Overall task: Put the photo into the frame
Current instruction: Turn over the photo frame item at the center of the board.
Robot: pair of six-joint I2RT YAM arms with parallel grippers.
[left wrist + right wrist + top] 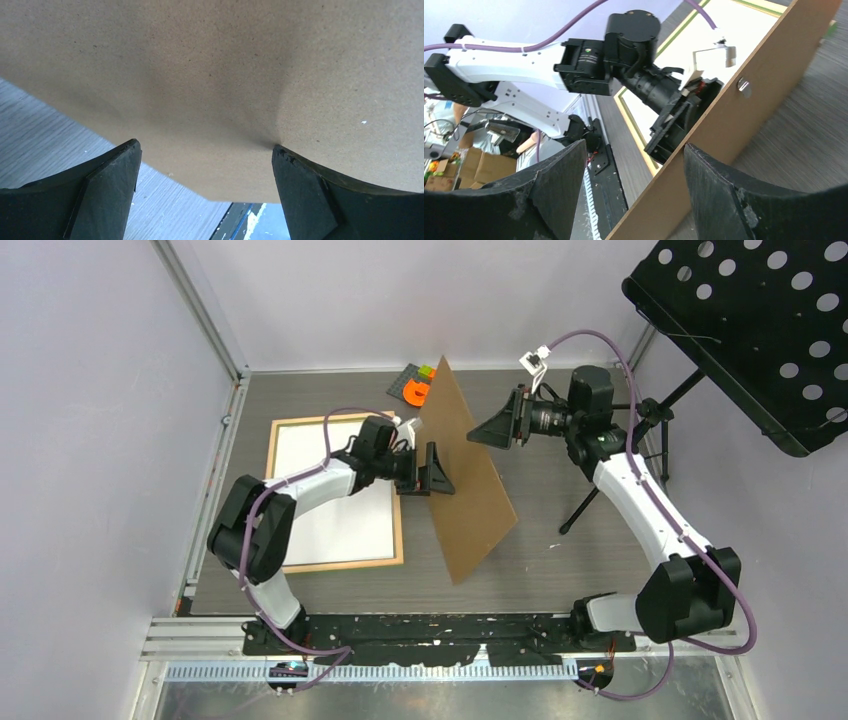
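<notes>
photo, large white-backed paper print [335,495], lies flat in the thin pale-wood rectangular frame [338,563], left of the tilted brown backing board [470,510]; left hand [437,472] nearer, right hand [490,432] across the board, both with fingers apart

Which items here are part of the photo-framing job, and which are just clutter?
Job: frame, lying flat; photo, white side up inside it; brown backing board, standing tilted on edge.
Lying about: orange and green pieces at the far edge; black perforated stand at right.
</notes>
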